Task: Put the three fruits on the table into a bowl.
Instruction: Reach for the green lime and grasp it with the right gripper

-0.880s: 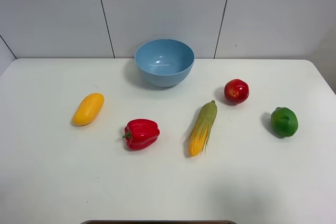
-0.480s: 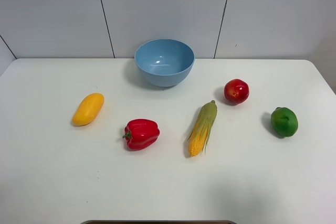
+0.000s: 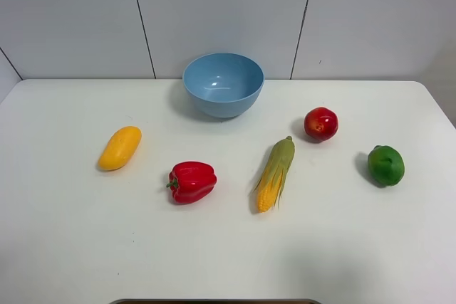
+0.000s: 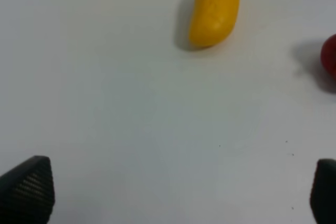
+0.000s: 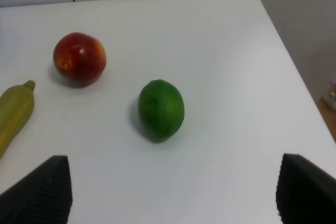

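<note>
Three fruits are lying unmoved outside the bowl (image 3: 223, 105): mango (image 3: 120, 147), red fruit (image 3: 320, 123), green fruit (image 3: 385, 165). The left tool (image 4: 176, 192) and right tool (image 5: 171, 190) are hovering spread wide, empty.

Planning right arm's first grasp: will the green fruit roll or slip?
The green fruit looks round, so a nudge would likely roll it. Its glossy skin may slip in the fingers. Nothing beside it on the table would stop it.
</note>
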